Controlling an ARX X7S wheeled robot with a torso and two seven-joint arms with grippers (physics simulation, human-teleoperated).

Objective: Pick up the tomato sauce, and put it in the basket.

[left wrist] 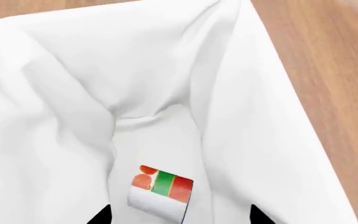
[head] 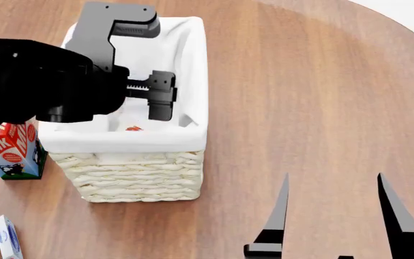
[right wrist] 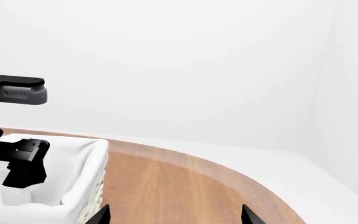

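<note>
On the wooden table (head: 301, 108), the left hand (head: 138, 108) hangs released above the basket (head: 131, 172).

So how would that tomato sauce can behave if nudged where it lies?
The tomato sauce can looks rigid and cylindrical, lying on its side, so it would probably roll. The white cloth lining is creased around it, which likely damps rolling.
</note>
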